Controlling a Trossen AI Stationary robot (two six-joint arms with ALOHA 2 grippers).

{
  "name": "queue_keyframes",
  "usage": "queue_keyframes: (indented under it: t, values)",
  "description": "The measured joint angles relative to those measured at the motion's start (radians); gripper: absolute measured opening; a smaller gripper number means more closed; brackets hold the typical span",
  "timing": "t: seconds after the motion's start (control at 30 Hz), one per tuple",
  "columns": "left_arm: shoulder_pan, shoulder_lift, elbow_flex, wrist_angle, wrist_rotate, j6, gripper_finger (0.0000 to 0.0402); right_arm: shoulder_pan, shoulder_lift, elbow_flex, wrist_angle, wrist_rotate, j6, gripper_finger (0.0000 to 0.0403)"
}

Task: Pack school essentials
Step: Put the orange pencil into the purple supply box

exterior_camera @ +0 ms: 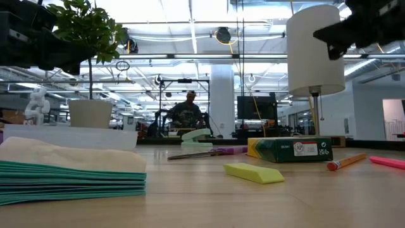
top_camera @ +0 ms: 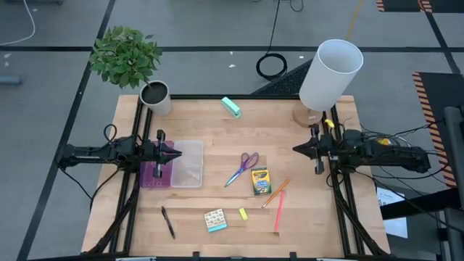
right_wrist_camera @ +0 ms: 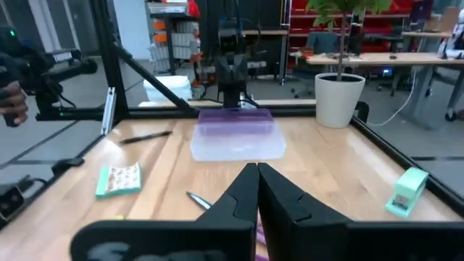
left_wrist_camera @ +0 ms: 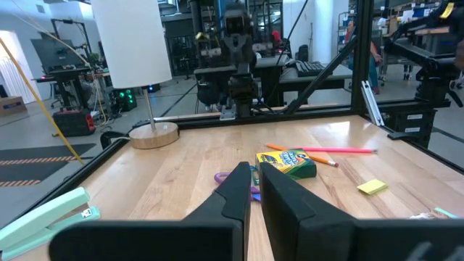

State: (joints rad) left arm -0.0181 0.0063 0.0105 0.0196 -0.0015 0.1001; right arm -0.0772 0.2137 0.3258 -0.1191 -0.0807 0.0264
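Note:
The school essentials lie flat on the wooden table: purple-handled scissors, a yellow-green crayon box, an orange pencil, a pink pencil, a tiny yellow piece, a patterned pad and a black pen. My left gripper hangs shut above the left part of the table, over a purple-and-clear flat case. My right gripper hangs shut above the right part, pointing toward the table's middle. Neither holds anything.
A teal stapler lies at the far middle. A white lamp stands at the far right corner, a potted plant at the far left. A black frame borders the table.

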Motion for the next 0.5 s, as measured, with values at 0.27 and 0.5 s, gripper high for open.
queue_keyframes:
  t: [0.27, 0.5]
  values:
    - [0.0, 0.0, 0.0, 0.005, -0.001, 0.0, 0.0035, 0.0, 0.186, 0.25, -0.19, 0.0, 0.064, 0.0]
    - [0.0, 0.0, 0.0, 0.008, -0.003, 0.0, 0.0035, 0.0, 0.318, 0.435, -0.349, 0.0, 0.094, 0.0]
